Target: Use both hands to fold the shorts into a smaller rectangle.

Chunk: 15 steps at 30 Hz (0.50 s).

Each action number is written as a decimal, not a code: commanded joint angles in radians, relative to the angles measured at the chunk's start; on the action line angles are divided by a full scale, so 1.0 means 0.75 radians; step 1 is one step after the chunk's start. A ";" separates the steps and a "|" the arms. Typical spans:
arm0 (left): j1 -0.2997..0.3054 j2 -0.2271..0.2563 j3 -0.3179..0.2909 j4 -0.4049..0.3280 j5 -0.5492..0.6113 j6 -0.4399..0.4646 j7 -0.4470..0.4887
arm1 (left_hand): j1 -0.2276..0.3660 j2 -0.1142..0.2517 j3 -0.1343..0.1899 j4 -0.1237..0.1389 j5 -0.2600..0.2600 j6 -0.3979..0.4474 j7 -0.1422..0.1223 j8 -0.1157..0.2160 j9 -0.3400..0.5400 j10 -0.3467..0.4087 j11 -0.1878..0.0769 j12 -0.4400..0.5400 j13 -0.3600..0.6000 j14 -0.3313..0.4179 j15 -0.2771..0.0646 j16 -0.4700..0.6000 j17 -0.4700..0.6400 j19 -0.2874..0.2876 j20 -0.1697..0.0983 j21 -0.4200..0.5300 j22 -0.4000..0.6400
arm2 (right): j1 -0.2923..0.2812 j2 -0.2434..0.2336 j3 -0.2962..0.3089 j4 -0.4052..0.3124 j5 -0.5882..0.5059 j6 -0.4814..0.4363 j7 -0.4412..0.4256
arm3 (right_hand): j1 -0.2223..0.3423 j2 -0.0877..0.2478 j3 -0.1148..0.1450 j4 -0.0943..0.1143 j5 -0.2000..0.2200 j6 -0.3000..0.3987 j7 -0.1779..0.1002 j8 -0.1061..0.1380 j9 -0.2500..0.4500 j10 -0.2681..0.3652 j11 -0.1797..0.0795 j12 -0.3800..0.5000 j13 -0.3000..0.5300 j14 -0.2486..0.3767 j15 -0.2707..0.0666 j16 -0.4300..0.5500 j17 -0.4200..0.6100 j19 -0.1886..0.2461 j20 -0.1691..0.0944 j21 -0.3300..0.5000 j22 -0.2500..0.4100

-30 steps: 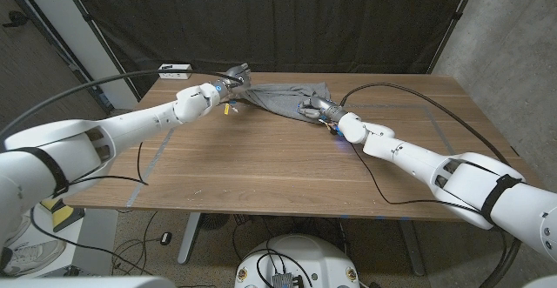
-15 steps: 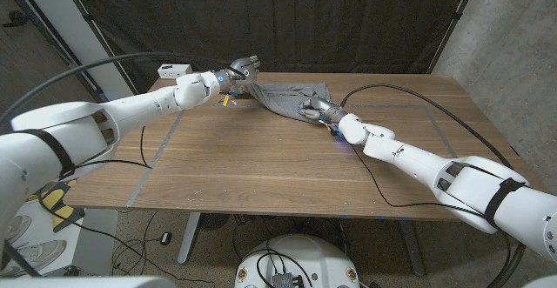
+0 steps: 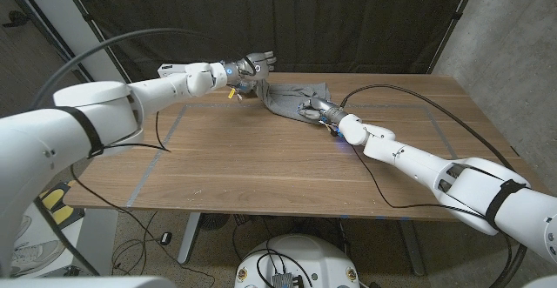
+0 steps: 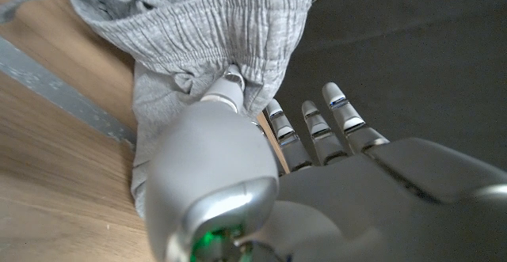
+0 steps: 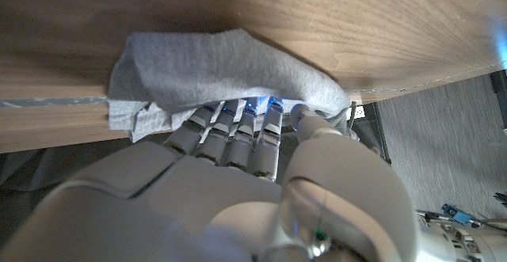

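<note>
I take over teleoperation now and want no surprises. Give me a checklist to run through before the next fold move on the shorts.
1. Right hand grips the shorts: ok; the right wrist view shows fabric draped over its fingers.
2. Left hand grips the shorts: ok; the waistband is pinched at its thumb.
3. Shorts lie flat: not ok, bunched.
4. Shorts fully on the table: cannot tell at the far edge.
5. Black cable clear of the shorts: ok.

A wooden table (image 3: 261, 162) is backed by a black curtain (image 3: 348, 18). A grey wall (image 3: 513, 53) is seen beside it, and cables are scattered on the floor (image 3: 148, 244).
</note>
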 commanded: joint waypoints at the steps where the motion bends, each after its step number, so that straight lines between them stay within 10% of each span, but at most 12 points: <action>1: -0.105 -0.275 0.214 0.416 -0.127 0.001 0.164 | -0.008 -0.004 -0.005 0.001 0.012 0.007 -0.012 0.011 0.003 0.004 -0.012 -0.003 0.007 -0.001 -0.191 -0.002 0.005 0.003 -0.004 0.013 0.004 | 0.004 0.004 -0.001 0.015 0.000 0.018 0.005 | -0.007 -0.004 0.008 0.001 0.001 0.012 -0.003 -0.007 0.005 0.013 -0.003 -0.005 0.002 0.010 -0.066 0.010 0.006 0.024 0.008 0.013 0.008; 15: -0.126 -0.346 0.192 0.429 -0.047 -0.043 0.023 | -0.009 -0.013 -0.013 -0.002 0.023 0.018 -0.016 0.015 -0.001 0.018 -0.012 0.000 0.007 0.005 -0.203 0.000 0.005 0.017 -0.013 0.022 0.004 | 0.011 0.006 -0.002 0.039 0.005 0.029 0.012 | -0.008 -0.004 0.011 -0.001 0.001 0.012 -0.004 -0.010 0.005 0.015 0.000 -0.006 0.002 0.010 -0.065 0.011 0.007 0.024 0.007 0.013 0.008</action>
